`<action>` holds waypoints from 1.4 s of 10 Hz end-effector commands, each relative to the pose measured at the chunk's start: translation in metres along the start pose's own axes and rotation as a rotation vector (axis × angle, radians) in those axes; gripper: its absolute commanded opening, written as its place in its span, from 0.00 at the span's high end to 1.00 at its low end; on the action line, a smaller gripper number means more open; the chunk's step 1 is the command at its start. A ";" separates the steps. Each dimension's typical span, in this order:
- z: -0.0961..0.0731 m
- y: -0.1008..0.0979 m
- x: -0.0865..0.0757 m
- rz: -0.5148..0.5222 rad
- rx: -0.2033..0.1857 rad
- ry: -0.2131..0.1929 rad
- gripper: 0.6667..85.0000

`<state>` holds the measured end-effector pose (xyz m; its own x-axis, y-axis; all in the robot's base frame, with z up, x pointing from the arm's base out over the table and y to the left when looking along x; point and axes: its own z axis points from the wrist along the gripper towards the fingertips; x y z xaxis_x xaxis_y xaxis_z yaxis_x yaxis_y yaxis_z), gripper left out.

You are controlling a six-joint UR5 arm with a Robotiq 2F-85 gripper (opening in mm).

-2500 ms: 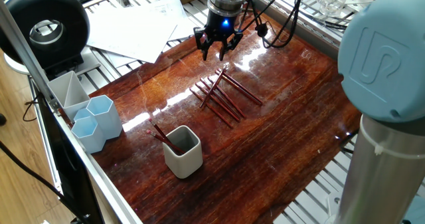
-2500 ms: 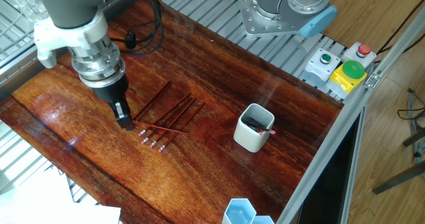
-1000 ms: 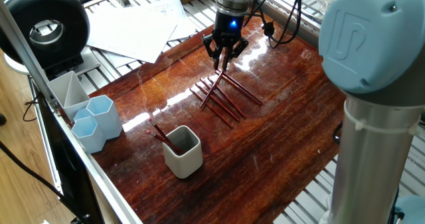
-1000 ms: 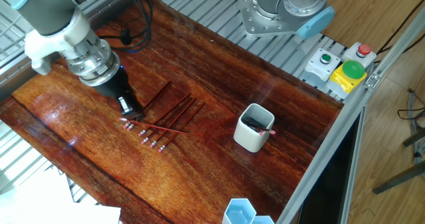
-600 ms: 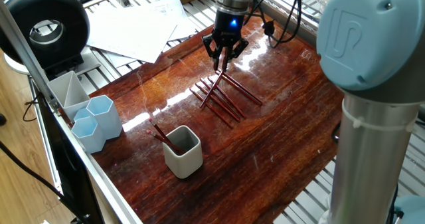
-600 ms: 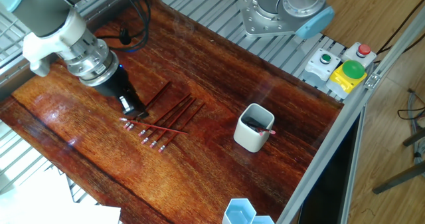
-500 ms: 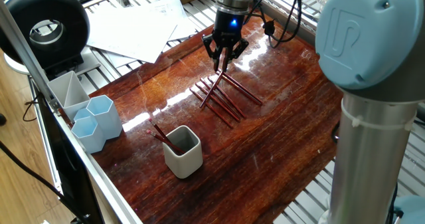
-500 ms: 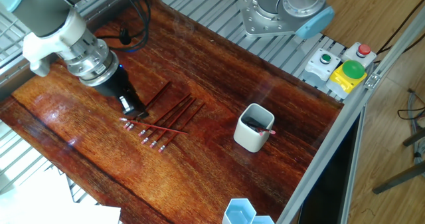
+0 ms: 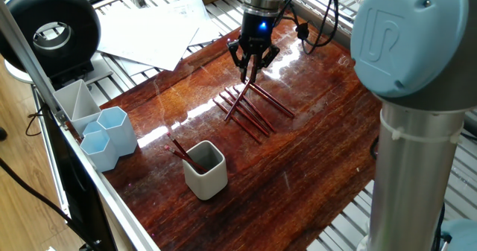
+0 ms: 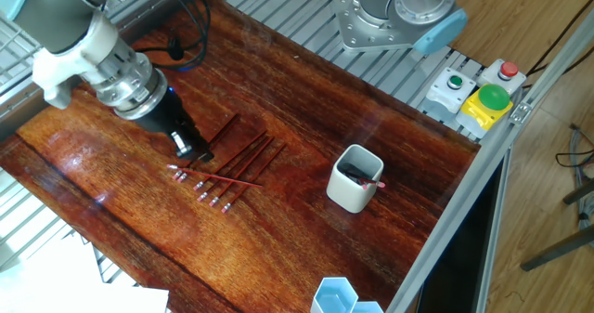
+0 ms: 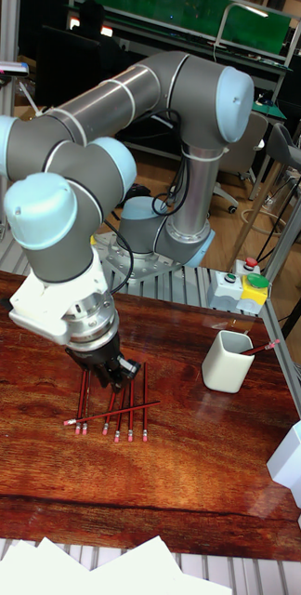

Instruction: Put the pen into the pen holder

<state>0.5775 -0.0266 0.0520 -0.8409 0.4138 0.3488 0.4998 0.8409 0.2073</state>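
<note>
We have the gripper [image 9: 250, 74] low over the far end of the pile of pens [image 9: 250, 108], fingers drawn partly together above the dark red pens; they are not around any pen yet. The pens lie flat on the bench [image 9: 313, 154], mostly side by side with one crossing the rest, which is probably why we come in at the end of the pile, where a single pen can be picked out.

The pen holder [image 9: 204, 169] stands on the bench well apart from the pile, toward the near edge in one fixed view, upright and open at the top, with pens already leaning inside it (so it is ready to take another).

Beside the pen holder, at the bench's edge, sit the pale blue hexagonal cups [image 9: 109, 135] and a grey tray [image 9: 74, 102]; both lie off the line from pile to holder. Loose papers [image 9: 153, 27] lie beyond the pile. We judge the stretch of bench between pile and holder free of obstacles; the crossed pen is the likelier snag.
</note>
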 end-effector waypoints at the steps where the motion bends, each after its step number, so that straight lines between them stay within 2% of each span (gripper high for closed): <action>1: 0.017 -0.004 -0.020 0.008 0.012 -0.013 0.68; 2: 0.018 -0.004 -0.019 0.010 0.010 -0.004 0.67; 3: 0.018 -0.007 -0.021 0.013 0.023 -0.007 0.67; 7: 0.023 -0.011 -0.028 0.014 0.028 -0.015 0.67; 14: 0.027 -0.011 -0.032 0.015 0.032 -0.018 0.66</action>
<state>0.5901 -0.0413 0.0144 -0.8384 0.4293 0.3357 0.5011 0.8495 0.1651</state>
